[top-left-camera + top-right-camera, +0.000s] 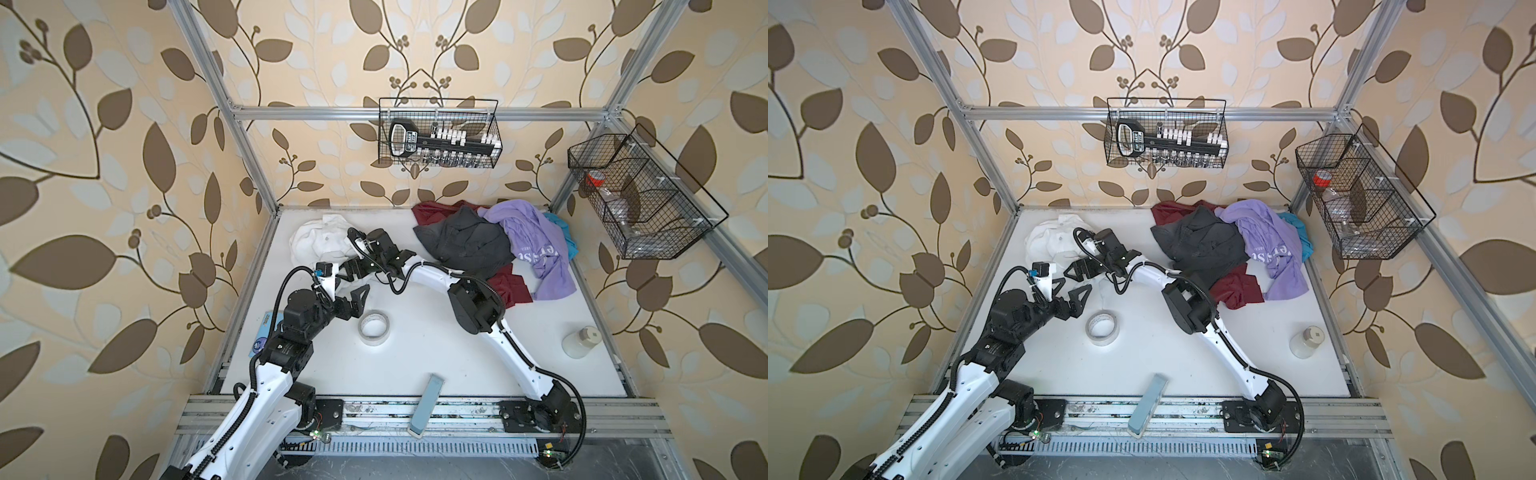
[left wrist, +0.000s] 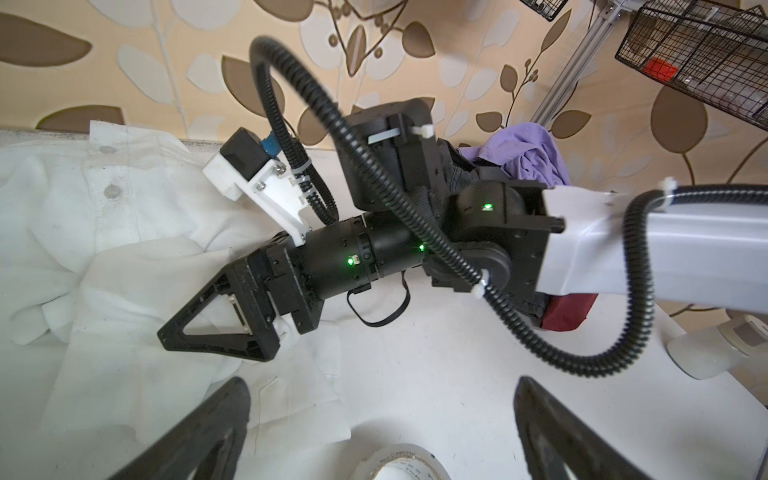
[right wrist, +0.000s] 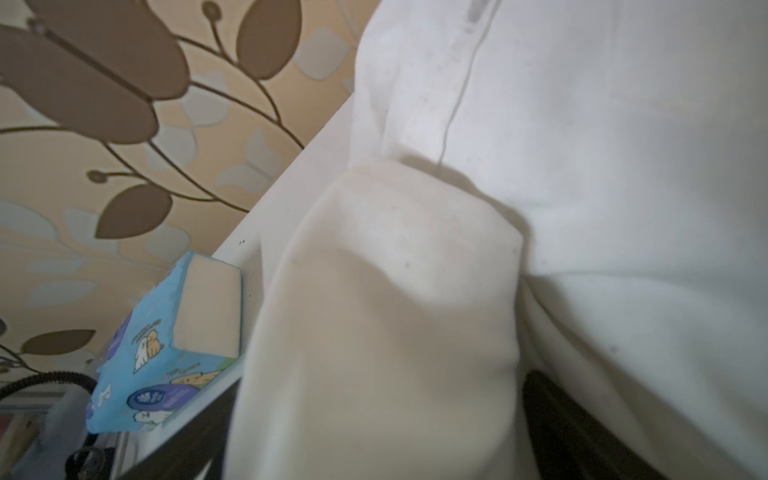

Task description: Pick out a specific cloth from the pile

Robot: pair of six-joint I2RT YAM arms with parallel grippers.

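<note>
The cloth (image 1: 316, 243) (image 1: 1050, 241), a white buttoned shirt, lies crumpled at the back left of the table, apart from the pile (image 1: 490, 245) (image 1: 1225, 245) of maroon, dark grey, lavender and blue garments at the back right. My right gripper (image 1: 352, 270) (image 1: 1077, 272) reaches across to the cloth's near edge. In the right wrist view its jaws stand wide apart, open, around a loose fold of the cloth (image 3: 374, 291). My left gripper (image 1: 348, 293) (image 1: 1070, 291) (image 2: 382, 415) hovers open and empty just in front of the cloth (image 2: 104, 249), beside the tape.
A tape roll (image 1: 374, 326) (image 2: 395, 461) lies mid-table by the left gripper. A white bottle (image 1: 582, 340) stands at the right, a blue-grey box (image 1: 428, 399) at the front edge, a tissue pack (image 3: 166, 345) by the left edge. Wire baskets (image 1: 436, 137) (image 1: 640, 195) hang on the frame.
</note>
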